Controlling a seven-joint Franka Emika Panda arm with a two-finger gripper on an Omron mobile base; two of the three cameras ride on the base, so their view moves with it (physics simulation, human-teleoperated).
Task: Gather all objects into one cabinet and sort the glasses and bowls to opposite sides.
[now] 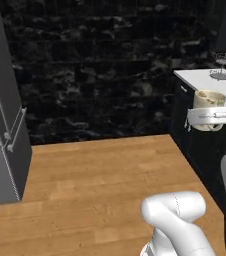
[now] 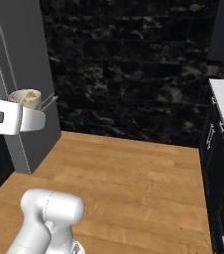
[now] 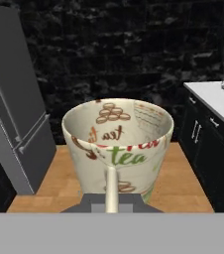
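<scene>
the room was a dark kitchen with a black marbled wall, a warm wooden floor and a tall grey fridge on the left. a white counter ran along the right over black base drawers, with a small wire stand on it near the far end.

the gripper was held up in the open air, well above the floor and out in front of the counter, not over any shelf. its fingers were pressed in on a cream-beige cup, printed with "tea" lettering. the cup sat upright in the grip, its handle turned toward the hand camera. in the right base view the same cup stood above the white hand, in front of the fridge.

as for progress, i judged the job to be in mid-carry: one cup was lifted and in transit, not yet placed. no open cabinet, bowl or other cup could be seen from here, so how much was already gathered could not be told. what remained for this cup was reaching the cabinet and setting it down on the glasses' side.
</scene>
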